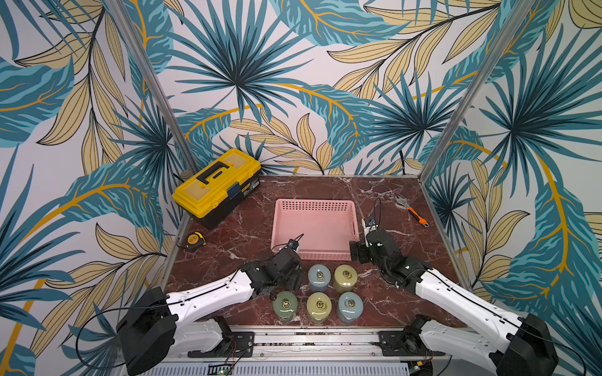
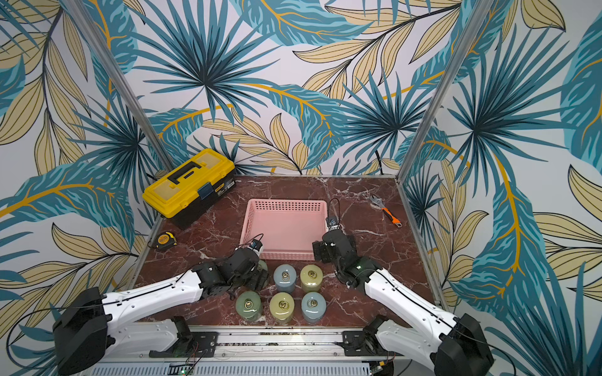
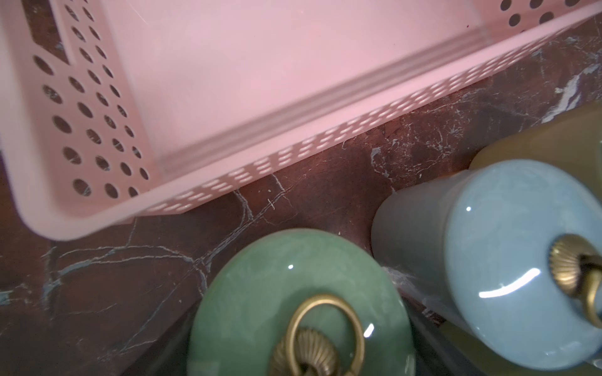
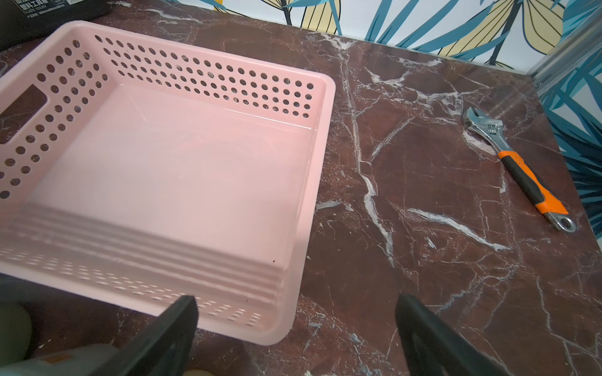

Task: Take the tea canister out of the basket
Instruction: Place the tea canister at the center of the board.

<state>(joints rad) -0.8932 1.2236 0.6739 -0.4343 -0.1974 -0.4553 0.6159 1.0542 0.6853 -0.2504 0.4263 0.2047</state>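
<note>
Marble tabletop (image 1: 247,228), green tea canister (image 3: 260,293) outside basket (image 3: 293,153) at left pincer (image 1: 290,276), grip unclear; right pincer (image 4: 298,302) apart.

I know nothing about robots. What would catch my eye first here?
The empty pink basket in the middle of the red marble table, then the cluster of green, yellow and blue lidded canisters standing just on its near side. A bright yellow toolbox sits at the far left corner.

Yellow-and-black toolbox (image 1: 216,185) sits shut at the marble tabletop's (image 1: 247,224) far left corner. Tape measure (image 1: 195,241) lies near it. Orange-handled wrench (image 1: 411,210) lies far right.
</note>
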